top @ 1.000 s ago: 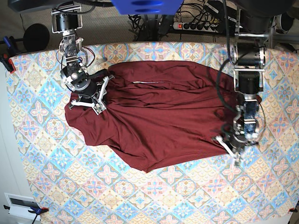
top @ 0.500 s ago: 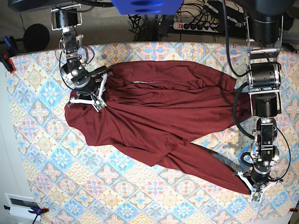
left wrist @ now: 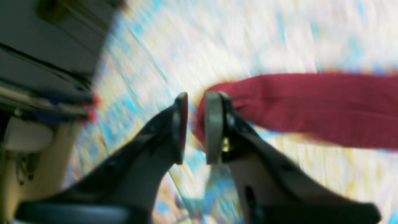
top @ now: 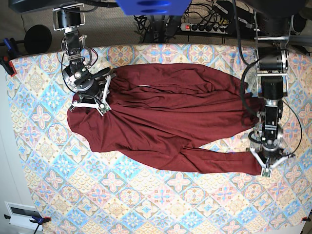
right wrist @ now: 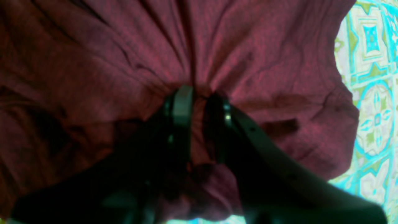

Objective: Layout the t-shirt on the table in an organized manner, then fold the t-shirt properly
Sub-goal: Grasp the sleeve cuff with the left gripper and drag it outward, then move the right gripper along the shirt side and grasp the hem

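The dark maroon t-shirt (top: 161, 122) lies spread across the patterned table (top: 146, 204). One long sleeve is stretched out toward the right edge. My left gripper (top: 263, 166) is at that sleeve's end. In the blurred left wrist view its jaws (left wrist: 194, 127) stand narrowly apart, with the sleeve's cuff (left wrist: 311, 105) lying beyond them. My right gripper (top: 92, 102) is at the garment's left side. In the right wrist view it (right wrist: 197, 102) is shut on a bunched fold of the maroon fabric (right wrist: 93, 62).
A power strip (top: 204, 27) and cables lie beyond the table's far edge. A black round object (top: 38, 38) and clamps (top: 7, 63) are at the far left corner. Patterned cloth shows in front of the garment and beside it in the right wrist view (right wrist: 373, 93).
My left gripper pulled the sleeve out to the front right, then drew back, so the sleeve now lies nearly straight across. My right gripper shifted slightly toward the far edge, still holding fabric.
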You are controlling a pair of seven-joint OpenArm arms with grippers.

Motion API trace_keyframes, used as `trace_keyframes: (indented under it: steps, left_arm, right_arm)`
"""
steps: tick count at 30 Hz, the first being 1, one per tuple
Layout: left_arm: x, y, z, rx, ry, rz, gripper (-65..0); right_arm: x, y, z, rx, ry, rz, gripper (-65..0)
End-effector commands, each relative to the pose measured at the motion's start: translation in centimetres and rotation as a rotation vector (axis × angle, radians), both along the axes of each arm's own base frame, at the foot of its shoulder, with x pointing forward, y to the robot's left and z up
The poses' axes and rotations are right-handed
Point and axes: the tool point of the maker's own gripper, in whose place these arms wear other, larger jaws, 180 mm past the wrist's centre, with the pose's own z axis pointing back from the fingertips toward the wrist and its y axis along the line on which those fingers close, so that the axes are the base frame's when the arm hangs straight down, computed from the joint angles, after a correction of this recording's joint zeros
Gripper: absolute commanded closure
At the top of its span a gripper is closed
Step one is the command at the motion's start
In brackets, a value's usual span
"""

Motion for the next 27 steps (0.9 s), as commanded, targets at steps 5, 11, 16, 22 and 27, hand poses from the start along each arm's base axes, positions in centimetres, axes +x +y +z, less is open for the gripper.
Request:
trace_keyframes:
  steps: [5, 11, 16, 22, 27]
  left_arm:
    - [-0.2, -0.7, 3.0, -0.078, -0.095, 0.01, -13.5]
    - [-3.6, -1.7, 1.9, -0.366, -0.035, 0.117, -13.6]
    - [-6.7, -1.7, -1.1, -0.449, 0.078, 0.15, -13.6]
    - [-9.1, -2.1, -3.7, -0.466, 0.15, 0.133, -13.7]
    - [-8.6, -2.9, -3.7, -0.476, 0.141, 0.109, -24.2]
  right_arm:
    - [0.1, 0.2, 2.8, -0.023, -0.074, 0.023, -11.9]
    - [0.9, 0.7, 4.6, -0.018, -0.124, 0.033, -11.9]
    - [0.9, 0.7, 4.6, -0.018, -0.124, 0.033, -11.9]
    - [0.8, 0.6, 4.4, -0.019, -0.12, 0.032, -11.9]
    - [0.8, 0.7, 4.4, -0.018, -0.12, 0.033, -11.9]
